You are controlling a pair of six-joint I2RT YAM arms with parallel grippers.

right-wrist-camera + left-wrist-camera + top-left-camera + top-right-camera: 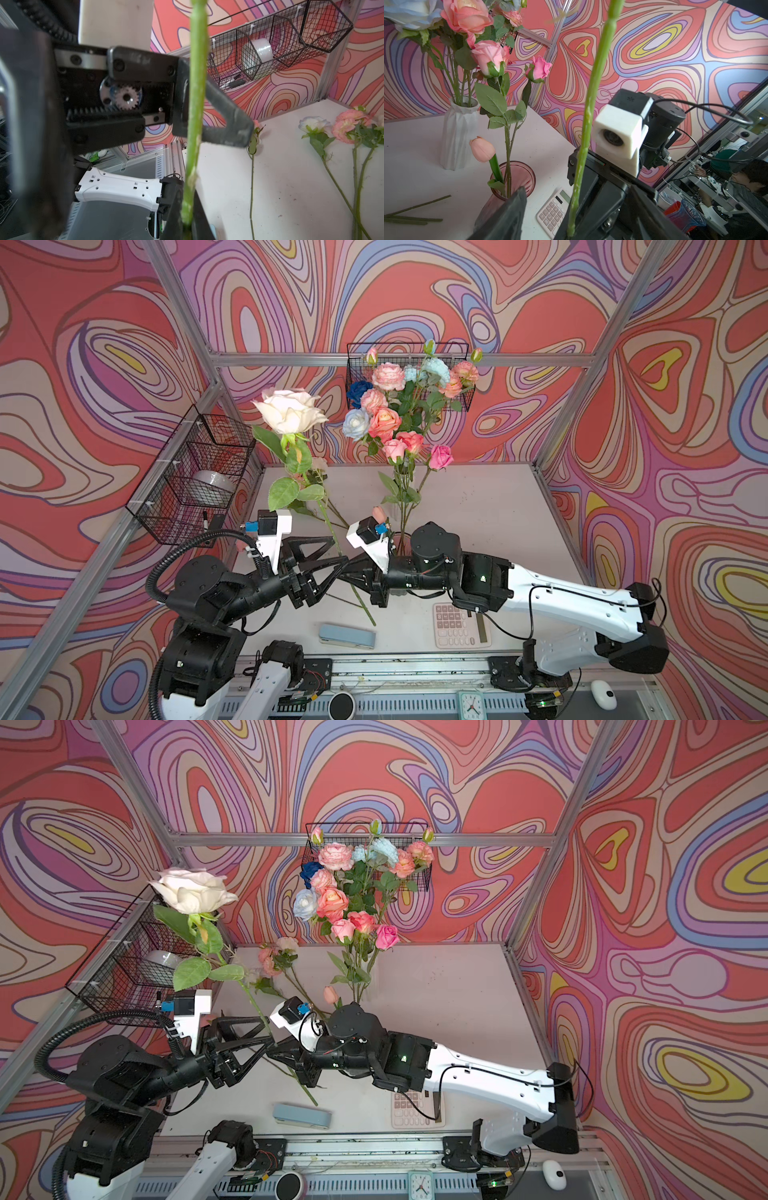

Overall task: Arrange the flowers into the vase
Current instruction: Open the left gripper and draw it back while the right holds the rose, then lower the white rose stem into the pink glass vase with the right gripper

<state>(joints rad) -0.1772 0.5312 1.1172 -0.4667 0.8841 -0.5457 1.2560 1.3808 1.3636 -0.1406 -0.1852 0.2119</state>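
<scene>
So the right pincer is clamped tight on the lower stem of the cream rose, which sticks up tall over the worktop. The left pincer is gaping wide and gripping nothing, though the stem passes right by one of its fingers. Touching or not, can't tell.

My worry: if that arm pulls away carelessly, the finger hooks the stem or a leaf and twists the rose in the grip. Big head and a grip way down low, so it could swing too.

Also the pink glass vase sits just beside the right arm with a few flowers in it, so a clumsy turn might tip it or tangle leaves.
</scene>
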